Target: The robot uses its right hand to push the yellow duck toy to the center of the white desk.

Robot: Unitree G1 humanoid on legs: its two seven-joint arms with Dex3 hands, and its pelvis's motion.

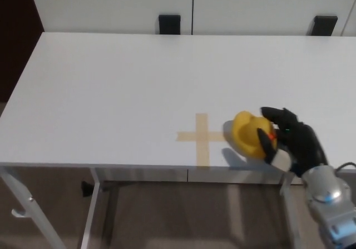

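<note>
**Duck at the edge of the tape cross, right hand against it**

The yellow duck toy (250,134) sits on the white desk (111,88) near the front edge, just beside the right arm of the tan tape cross (201,137) stuck to the desktop. From the cross the duck lies at about 3 o'clock, its left side almost touching the tip of the tape and its shadow falling over it. An orange patch, probably the beak, shows on the duck's right side, facing the hand.

The right hand (292,139) comes in from about 4 o'clock of the duck, with the silver forearm (329,199) running down to the lower right corner. Its black fingers (275,115) are spread and curve around the duck's right side, touching or very nearly touching it. One finger reaches over the top at the duck's 2 o'clock and another sits low at its 4 o'clock. The fingers cup the toy from one side only and do not close around it, so the hand is unclenched and pressing, not grasping.

The left hand does not appear.

At 12 o'clock, beyond the far edge of the desk, two black blocks (169,24) stand against white panels (111,4). Below the front edge the desk's grey frame (92,215) stands on a brownish floor (194,215).
</note>
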